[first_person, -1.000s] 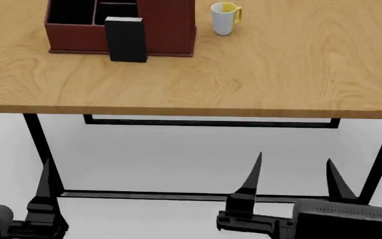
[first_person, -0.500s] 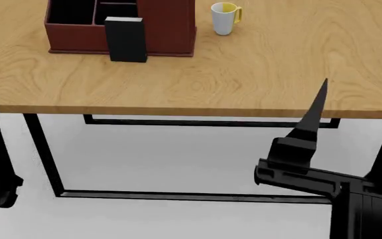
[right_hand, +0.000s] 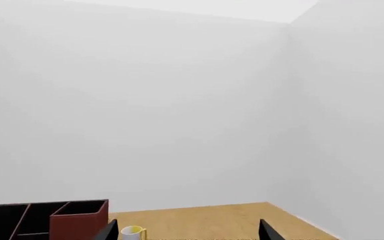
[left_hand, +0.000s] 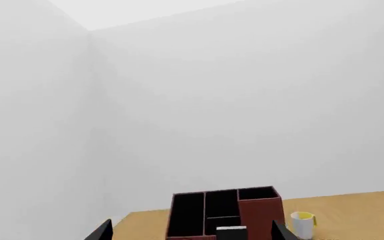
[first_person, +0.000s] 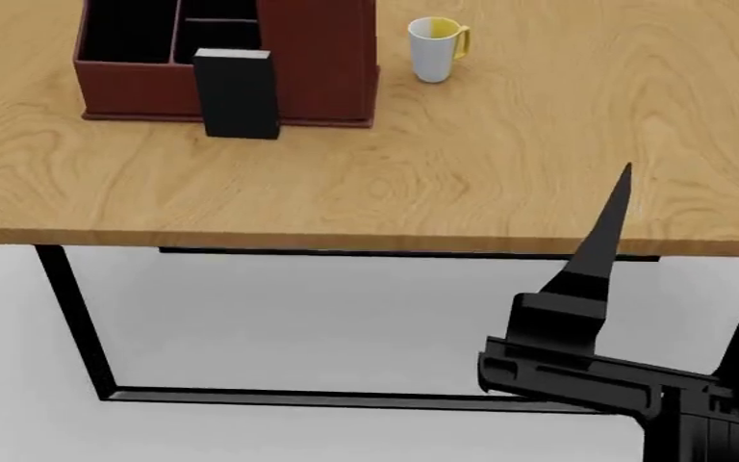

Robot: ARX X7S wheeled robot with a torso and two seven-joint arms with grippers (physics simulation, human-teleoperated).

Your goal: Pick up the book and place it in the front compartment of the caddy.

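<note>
The black book [first_person: 235, 93] stands upright on the table, against the near wall of the dark red-brown caddy [first_person: 324, 58] at the far left. The left wrist view shows the book [left_hand: 231, 233] in front of the caddy [left_hand: 259, 212], far ahead of my left gripper [left_hand: 190, 234], which is open and empty. My right gripper [right_hand: 188, 232] is also open and empty, held at the table's near edge on the right. Only one of its fingers [first_person: 604, 231] shows in the head view. The left gripper is outside the head view.
A white mug [first_person: 431, 48] with yellow lining stands right of the caddy, also in the wrist views as the mug [left_hand: 303, 224] and the mug [right_hand: 132, 232]. The wooden table [first_person: 498, 164] has black metal legs; its near edge runs across the head view.
Both arms rose from below the table. The left gripper has since left the head view, and the right one holds at the table edge. The head view shifted slightly.
</note>
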